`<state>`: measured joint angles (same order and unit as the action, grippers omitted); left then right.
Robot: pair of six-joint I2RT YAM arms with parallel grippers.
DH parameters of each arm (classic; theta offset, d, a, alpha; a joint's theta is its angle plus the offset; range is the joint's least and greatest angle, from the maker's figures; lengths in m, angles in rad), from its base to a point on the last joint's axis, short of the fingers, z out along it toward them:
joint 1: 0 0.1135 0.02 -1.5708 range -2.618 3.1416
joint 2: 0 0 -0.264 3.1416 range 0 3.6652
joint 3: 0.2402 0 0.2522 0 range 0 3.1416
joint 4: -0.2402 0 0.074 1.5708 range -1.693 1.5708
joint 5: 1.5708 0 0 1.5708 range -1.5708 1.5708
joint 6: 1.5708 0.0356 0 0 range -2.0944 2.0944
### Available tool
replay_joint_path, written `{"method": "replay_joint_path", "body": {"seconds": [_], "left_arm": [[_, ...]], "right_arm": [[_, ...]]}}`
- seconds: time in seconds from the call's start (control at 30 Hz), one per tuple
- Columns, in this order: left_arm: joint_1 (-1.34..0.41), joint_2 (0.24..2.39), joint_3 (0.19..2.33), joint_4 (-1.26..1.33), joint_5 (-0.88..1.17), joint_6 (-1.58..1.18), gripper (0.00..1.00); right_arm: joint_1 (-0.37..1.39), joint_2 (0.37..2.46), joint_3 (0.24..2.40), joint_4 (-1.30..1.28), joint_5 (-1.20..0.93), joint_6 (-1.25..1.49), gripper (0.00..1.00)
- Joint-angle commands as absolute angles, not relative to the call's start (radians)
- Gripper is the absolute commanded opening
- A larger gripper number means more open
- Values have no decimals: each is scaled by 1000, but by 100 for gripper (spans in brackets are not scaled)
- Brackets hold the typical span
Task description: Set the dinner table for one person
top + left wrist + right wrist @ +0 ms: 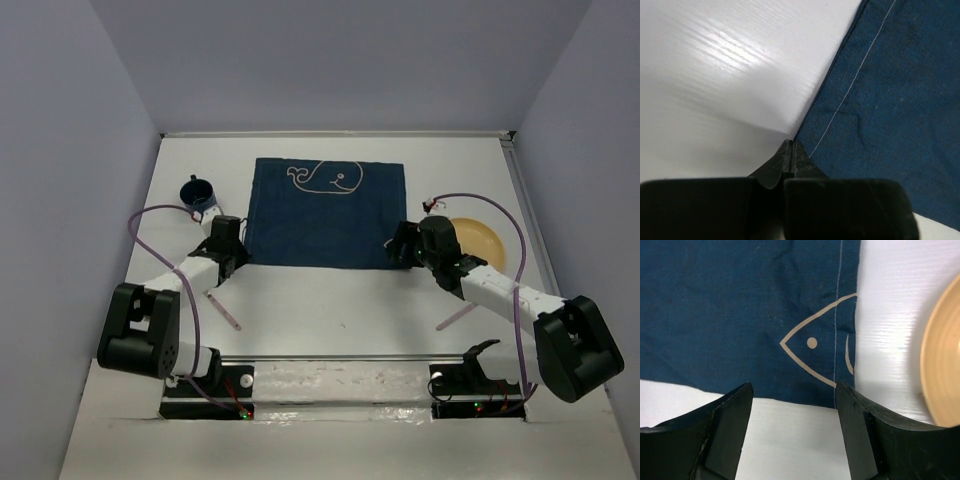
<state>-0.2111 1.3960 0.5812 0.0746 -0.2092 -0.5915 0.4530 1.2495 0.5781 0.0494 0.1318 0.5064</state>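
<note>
Dinner table point(330, 305), shiny white, lies under both grippers, and we see pale grey walls point(60, 150) around it. We find the left gripper point(791, 149) pressed together at the navy cloth point(320, 220) edge. The right gripper point(795, 397) hangs spread over the cloth's other near corner, beside a tan plate point(482, 238).

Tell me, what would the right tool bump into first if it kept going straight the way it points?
Probably the navy cloth, by the fish outline at its near corner. Depth is unclear, so the right tool might touch bare table first.
</note>
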Motion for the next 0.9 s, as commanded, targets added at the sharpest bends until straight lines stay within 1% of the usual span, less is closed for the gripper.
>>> {"method": "replay_joint_path", "body": {"seconds": [0.0, 0.13, 0.17, 0.2, 0.37, 0.47, 0.5, 0.57, 0.6, 0.67, 0.73, 0.8, 0.83, 0.87], "left_arm": [[-209, 1279, 528, 26, -190, -584, 0], [-209, 1207, 469, 0, -158, -595, 0], [-209, 1180, 462, -27, -156, -597, 0], [-209, 1166, 448, -29, -149, -607, 0], [-209, 1140, 439, -44, -109, -617, 0], [-209, 1132, 445, -43, -146, -617, 0], [-209, 1128, 459, -44, -152, -612, 0], [-209, 1114, 477, -54, -164, -598, 0], [-209, 1106, 485, -54, -166, -597, 0], [-209, 1074, 506, -60, -172, -591, 0], [-209, 1052, 523, -69, -178, -584, 0], [-209, 1023, 540, -84, -189, -572, 0], [-209, 1017, 546, -90, -190, -569, 0], [-209, 1003, 552, -98, -193, -566, 2]], "right_arm": [[456, 1223, 577, 43, 229, 514, 74], [456, 1212, 577, 22, 271, 515, 77], [456, 1215, 577, 18, 279, 515, 82], [456, 1223, 578, 14, 287, 520, 85], [456, 1256, 614, -49, 342, 529, 84], [456, 1272, 617, -61, 370, 545, 77], [456, 1297, 618, -64, 362, 558, 71], [456, 1337, 623, -67, 354, 575, 66], [456, 1357, 627, -69, 353, 578, 57], [456, 1410, 641, -74, 347, 587, 48], [456, 1434, 649, -72, 345, 591, 41], [456, 1450, 652, -75, 344, 597, 36], [456, 1450, 652, -78, 348, 597, 36], [456, 1442, 652, -89, 351, 598, 35]]}}
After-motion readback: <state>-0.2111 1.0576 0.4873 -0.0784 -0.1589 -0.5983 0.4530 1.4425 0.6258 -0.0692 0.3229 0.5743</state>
